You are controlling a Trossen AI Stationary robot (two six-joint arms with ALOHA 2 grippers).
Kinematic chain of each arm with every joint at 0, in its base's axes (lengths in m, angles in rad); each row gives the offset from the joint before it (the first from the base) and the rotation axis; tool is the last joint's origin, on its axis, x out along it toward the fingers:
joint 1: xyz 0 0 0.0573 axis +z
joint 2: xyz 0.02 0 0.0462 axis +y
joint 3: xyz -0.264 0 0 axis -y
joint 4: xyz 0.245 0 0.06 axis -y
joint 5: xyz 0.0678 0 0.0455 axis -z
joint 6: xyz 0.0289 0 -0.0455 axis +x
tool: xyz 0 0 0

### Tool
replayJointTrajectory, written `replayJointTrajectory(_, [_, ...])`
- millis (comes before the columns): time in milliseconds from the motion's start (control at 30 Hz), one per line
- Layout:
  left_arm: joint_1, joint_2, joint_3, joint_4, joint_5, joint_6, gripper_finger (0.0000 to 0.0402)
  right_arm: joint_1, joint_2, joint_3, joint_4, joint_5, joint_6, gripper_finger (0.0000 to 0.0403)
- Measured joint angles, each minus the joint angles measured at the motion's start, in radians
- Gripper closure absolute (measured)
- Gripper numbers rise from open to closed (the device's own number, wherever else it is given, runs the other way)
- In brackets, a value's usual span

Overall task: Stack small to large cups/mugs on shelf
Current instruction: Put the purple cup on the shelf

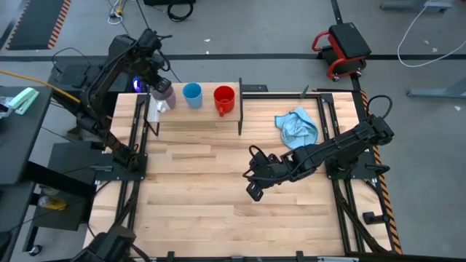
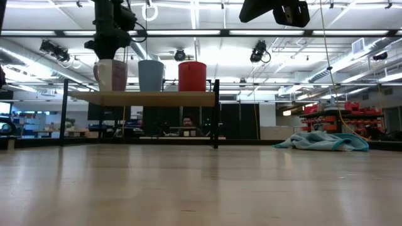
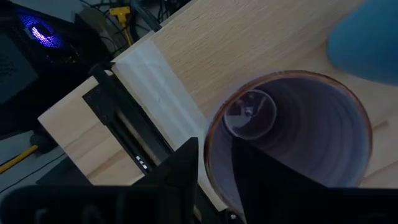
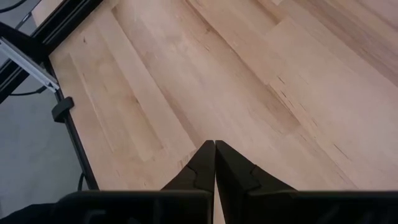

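Releasing the lilac mug (image 1: 163,94) at the shelf's (image 1: 196,115) left end; blue cup (image 1: 192,94) and red mug (image 1: 224,99) stand alongside, so next I'd back out. Low view: all three upright on the shelf. Left wrist: my left jaws (image 3: 214,163) straddle the rim, slightly parted. Right wrist: right jaws (image 4: 214,163) closed, empty, above mid-worktop (image 4: 249,81).

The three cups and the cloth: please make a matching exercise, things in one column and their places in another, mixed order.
1. lilac-purple mug
2. light blue handleless cup
3. red mug
4. light blue crumpled cloth

a. middle of the light-wood shelf
b. on the tabletop, off the shelf
c. shelf end under the left gripper
d. shelf end farthest from the left gripper

Pairs: 1-c, 2-a, 3-d, 4-b
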Motion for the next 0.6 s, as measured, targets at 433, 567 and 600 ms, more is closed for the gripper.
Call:
replayJointTrajectory(433, [0.006,-0.120,0.001,-0.001,-0.027,-0.104,0.0296,0.000,0.000,0.000,0.000,0.000,-0.008,0.0385])
replayJointTrajectory(567, [-0.005,-0.119,0.002,0.000,-0.026,-0.136,0.0307,0.000,0.000,0.000,0.000,0.000,-0.019,0.0385])
replayJointTrajectory(600, [-0.005,-0.119,0.002,0.000,-0.026,-0.165,0.0310,0.000,0.000,0.000,0.000,0.000,-0.019,0.0385])
